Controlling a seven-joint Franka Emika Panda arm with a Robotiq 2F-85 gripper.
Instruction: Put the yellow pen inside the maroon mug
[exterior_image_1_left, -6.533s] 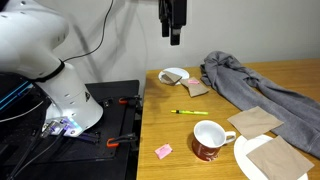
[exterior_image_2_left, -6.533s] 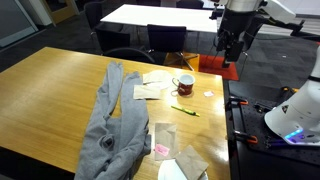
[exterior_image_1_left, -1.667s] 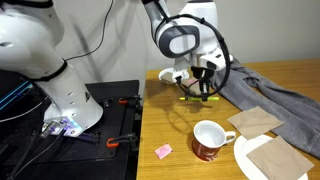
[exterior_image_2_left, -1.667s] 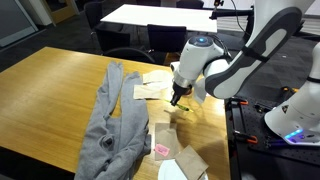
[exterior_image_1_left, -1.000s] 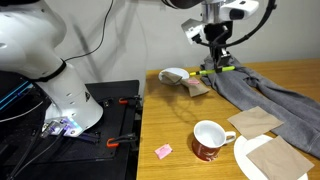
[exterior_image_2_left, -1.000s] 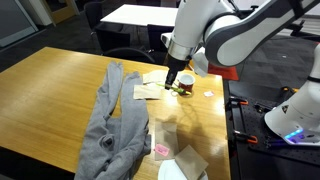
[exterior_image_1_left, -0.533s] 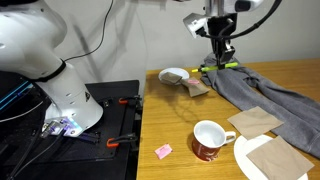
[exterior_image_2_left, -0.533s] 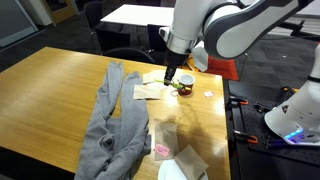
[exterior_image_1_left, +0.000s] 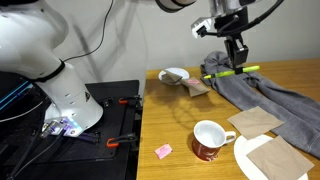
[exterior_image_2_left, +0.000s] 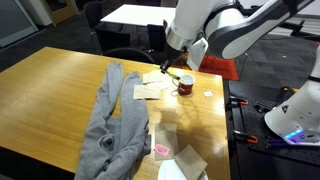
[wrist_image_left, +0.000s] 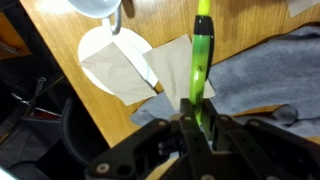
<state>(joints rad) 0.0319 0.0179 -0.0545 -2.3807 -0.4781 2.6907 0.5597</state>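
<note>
**Sam:** Where is the yellow pen (exterior_image_1_left: 229, 72) in an exterior view?

**Mia:** Up in the air, lying almost flat above the edge of the grey cloth (exterior_image_1_left: 262, 92). The gripper (exterior_image_1_left: 238, 66) pinches it near its middle. The maroon mug (exterior_image_1_left: 208, 140) stands on the table, well apart from it, open side up.

**Sam:** And in an exterior view like this one?

**Mia:** The pen is small but can be seen there. The gripper (exterior_image_2_left: 170, 72) hangs close to the mug (exterior_image_2_left: 186, 86), but higher.

**Sam:** What about the wrist view?

**Mia:** The fingers (wrist_image_left: 186, 128) are squeezed tight on the pen (wrist_image_left: 201, 60). It sticks far out past them, over a brown paper and the bare table, beside a white plate (wrist_image_left: 92, 45) with paper on it.

**Sam:** Is the pen hard to carry?

**Mia:** I think not. It looks light, stiff and smooth, so it may slide or swing. Holding near the middle seems best. It probably has to tip so that one end goes in first.
</note>
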